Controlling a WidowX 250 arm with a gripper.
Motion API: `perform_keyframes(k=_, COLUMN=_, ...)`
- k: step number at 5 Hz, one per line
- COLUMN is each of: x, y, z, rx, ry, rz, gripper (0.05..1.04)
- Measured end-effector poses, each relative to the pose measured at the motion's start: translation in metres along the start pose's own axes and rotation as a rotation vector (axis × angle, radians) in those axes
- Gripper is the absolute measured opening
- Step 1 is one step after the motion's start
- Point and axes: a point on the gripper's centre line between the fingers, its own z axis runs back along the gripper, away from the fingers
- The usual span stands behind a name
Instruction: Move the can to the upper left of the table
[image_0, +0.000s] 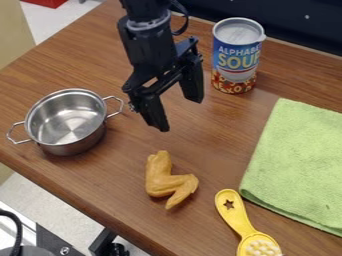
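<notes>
The black gripper (182, 114) hangs over the middle of the table (120, 175), its fingers spread well apart with nothing between them. Near it, toward the lower left, sits a steel pot (69, 120) with two handles. The soup can (236, 56) stands upright at the upper right, near the table's back edge. Below the gripper lies a toy chicken wing (167, 180), then a yellow brush (235, 214) beside the green cloth (297, 165) on the right.
</notes>
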Motion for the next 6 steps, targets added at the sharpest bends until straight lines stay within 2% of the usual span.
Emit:
perform_keyframes(k=1, x=-0.001, y=0.002, z=-0.007, rx=0.023, ry=0.007, rz=0.012, gripper=0.997)
perform_keyframes(k=2, x=-0.011, y=-0.022, z=-0.008, rx=-0.03, ry=-0.007, rz=0.09, gripper=0.997)
perform_keyframes(k=3, x=-0.022, y=-0.046, z=-0.006, rx=-0.009, ry=0.017, rz=0.103, gripper=0.997)
perform_keyframes(k=5, x=-0.048, y=-0.086, z=-0.011, rx=-0.006, ry=0.063, rz=0.125, gripper=0.997)
perform_keyframes(k=6, x=-0.062, y=-0.103, z=-0.02, rx=0.003, ry=0.04, rz=0.165, gripper=0.997)
